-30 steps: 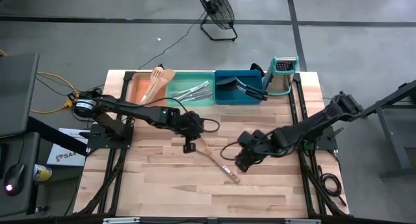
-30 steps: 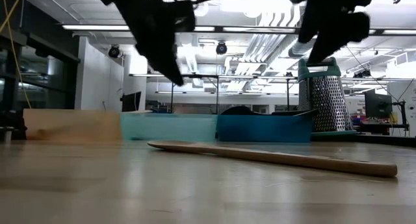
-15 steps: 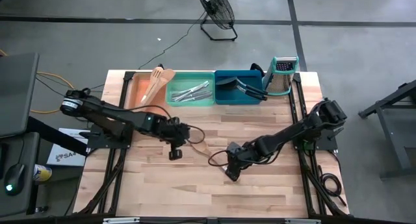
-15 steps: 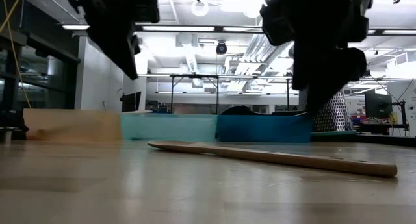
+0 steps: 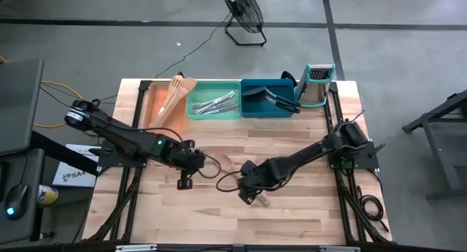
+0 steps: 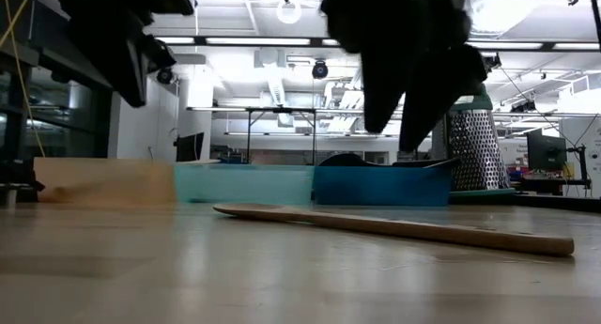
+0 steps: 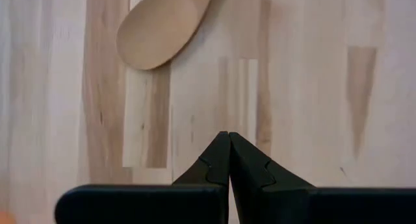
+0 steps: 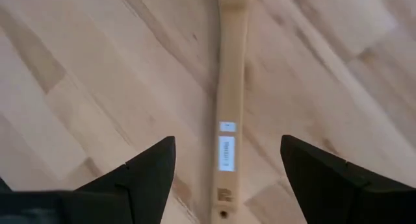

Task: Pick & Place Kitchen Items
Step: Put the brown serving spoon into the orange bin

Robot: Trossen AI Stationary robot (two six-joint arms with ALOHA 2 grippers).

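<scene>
Most utensils already sit in the trays [image 5: 252, 117]; one wooden spoon [image 8: 229, 113] lies below them on the table, the spread right gripper [image 8: 227, 165] straddling its handle, left gripper [image 7: 229, 160] pressed together nearby

An industrial lab or workshop: exposed ceiling ducts [image 6: 376, 75] and strip lights [image 6: 263, 40] fill the low view's upper centre; a floor fan [image 5: 243, 11] stands on bare concrete floor [image 5: 109, 47], top centre.
</scene>
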